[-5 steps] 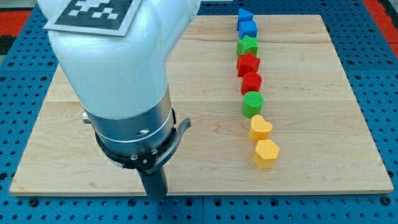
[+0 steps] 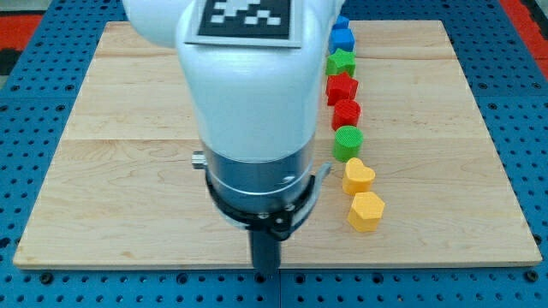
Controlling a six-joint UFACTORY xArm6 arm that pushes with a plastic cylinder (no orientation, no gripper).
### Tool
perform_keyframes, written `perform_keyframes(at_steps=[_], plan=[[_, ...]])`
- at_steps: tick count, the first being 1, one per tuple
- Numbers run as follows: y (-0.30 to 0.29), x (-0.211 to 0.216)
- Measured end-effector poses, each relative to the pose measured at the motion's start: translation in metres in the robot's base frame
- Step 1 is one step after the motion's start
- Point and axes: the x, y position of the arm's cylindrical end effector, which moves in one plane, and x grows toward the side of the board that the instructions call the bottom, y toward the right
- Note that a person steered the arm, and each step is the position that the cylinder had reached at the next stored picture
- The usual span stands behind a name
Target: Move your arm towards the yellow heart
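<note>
The wooden bench fills most of the view, a pale board lying on a blue pegboard base, and most of its surface is bare. The arm is the biggest thing on it: a white housing over a metal collar, standing at the middle and hiding the board behind it. It carries no pincer at all, so there is nothing to be apart, together or clamped; it ends in a dark rod whose lower end, my tip, sits near the near edge of the board.

On top of the arm is a black-and-white square marker, a coded pattern and not readable writing. No brand, label or lettering shows anywhere else.

The blocks stand in one tidy file down the right half, running from far to near, which looks like a deliberate set-up leaving the rest open for pushing. From the far end: a blue triangle partly hidden by the arm, a blue cube, a green star, a red star, a red block, and a green cylinder. Then comes the yellow heart, just beside the cylinder, and last a yellow hexagon.

The yellow heart lies to the right of my tip and somewhat farther away, clearly apart from it, so I judge the approach only partly made.
</note>
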Motion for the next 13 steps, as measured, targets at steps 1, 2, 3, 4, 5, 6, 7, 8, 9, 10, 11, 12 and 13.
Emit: perform_keyframes(at_steps=[1,2,3,4,5,6,7,8,9,10,11,12,13], plan=[[0.046,-0.001],[0.105,-0.001],[0.109,-0.003],[0.144,-0.038],[0.168,-0.074],[0.173,-0.083],[0.173,-0.083],[0.173,-0.083],[0.173,-0.104],[0.164,-0.131],[0.134,-0.127],[0.114,-0.102],[0.128,-0.112]])
